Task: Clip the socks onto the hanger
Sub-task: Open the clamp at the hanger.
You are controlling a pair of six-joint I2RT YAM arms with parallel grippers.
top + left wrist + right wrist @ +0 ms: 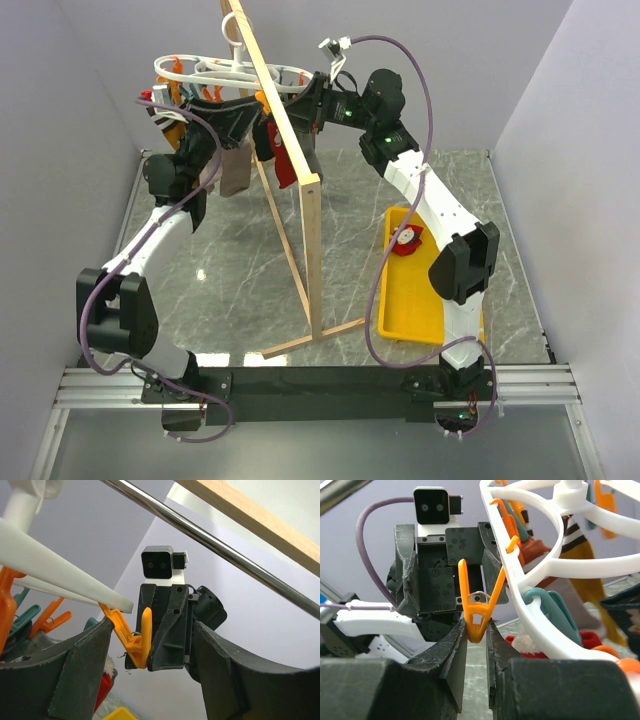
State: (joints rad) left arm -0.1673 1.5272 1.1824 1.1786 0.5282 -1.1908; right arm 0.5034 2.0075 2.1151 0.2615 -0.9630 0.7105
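Observation:
The white hanger (pixel 200 70) hangs at the back left, its rings (pixel 520 580) carrying orange and teal clips. My right gripper (pixel 476 630) is shut on the lower tip of one orange clip (pixel 479 600) under the ring. My left gripper (pixel 152 630) stands open around that same clip (pixel 131 642) and the right gripper's finger, touching neither. One red sock (pixel 283 165) with a white cuff (pixel 530 647) hangs below the hanger; what holds it is hidden. A second red sock (pixel 407 240) lies in the yellow tray (pixel 420 300).
A tall wooden rack (pixel 300 190) stands between the arms, its metal rod (pixel 225 550) above the left gripper. Grey (pixel 235 170) and mustard striped socks (pixel 580 545) hang from the hanger. Grey walls close in on three sides.

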